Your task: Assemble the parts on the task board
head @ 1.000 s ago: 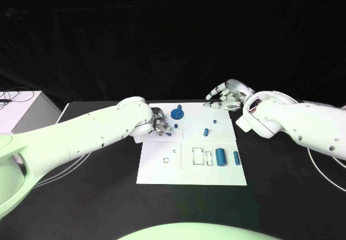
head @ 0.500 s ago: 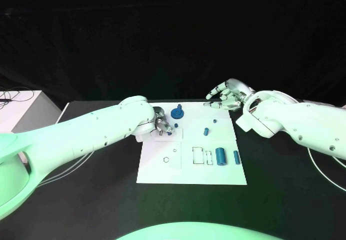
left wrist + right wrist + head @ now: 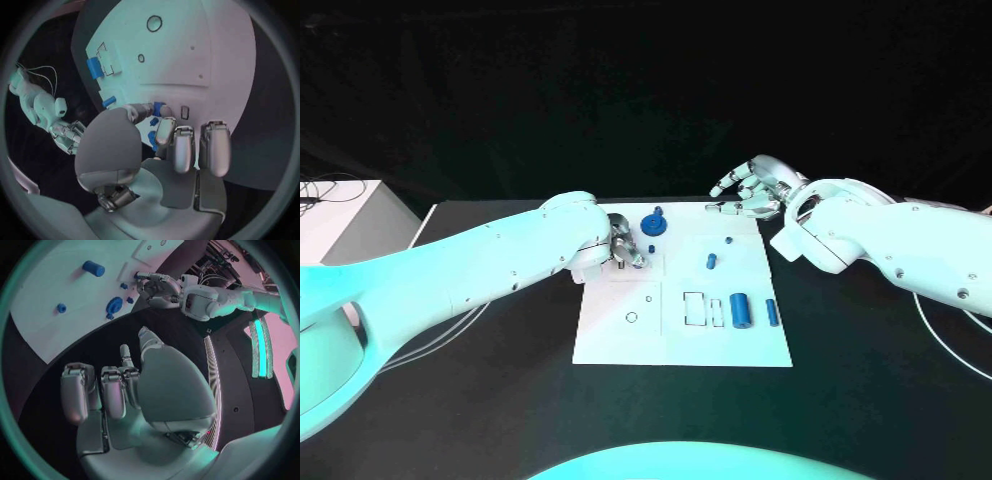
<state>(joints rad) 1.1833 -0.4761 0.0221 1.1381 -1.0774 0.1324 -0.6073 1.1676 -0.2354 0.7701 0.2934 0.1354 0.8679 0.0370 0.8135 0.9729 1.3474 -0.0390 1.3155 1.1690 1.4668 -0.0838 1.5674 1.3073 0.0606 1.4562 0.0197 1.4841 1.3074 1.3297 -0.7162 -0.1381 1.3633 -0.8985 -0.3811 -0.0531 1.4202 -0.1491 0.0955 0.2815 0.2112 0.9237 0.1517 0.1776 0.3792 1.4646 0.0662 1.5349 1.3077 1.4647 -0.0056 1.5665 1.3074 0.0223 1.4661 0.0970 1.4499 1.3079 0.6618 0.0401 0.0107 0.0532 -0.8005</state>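
The white task board (image 3: 678, 335) lies mid-table. My left hand (image 3: 623, 248) hovers over the board's far left part and pinches a small blue part (image 3: 651, 249) between thumb and a finger; the left wrist view shows that part (image 3: 159, 106) at the thumb tip. A blue gear (image 3: 656, 226) stands just beyond it. On the board also sit a small blue peg (image 3: 730, 241), a short blue cylinder (image 3: 711, 263), a blue block (image 3: 740, 311) and a slim blue bar (image 3: 772, 313). My right hand (image 3: 750, 193) is off the board's far right corner, fingers apart and holding nothing.
Empty outlined slots (image 3: 695, 310) and a small round hole (image 3: 632, 318) mark the board's near half. A white box (image 3: 336, 215) stands at the table's far left. In the right wrist view the gear (image 3: 114, 305) lies between my right hand (image 3: 119, 385) and left hand (image 3: 156, 287).
My left hand has shifted slightly to the right and down, nearer the gear, with the small blue part still at its fingertips. The right hand has stayed put.
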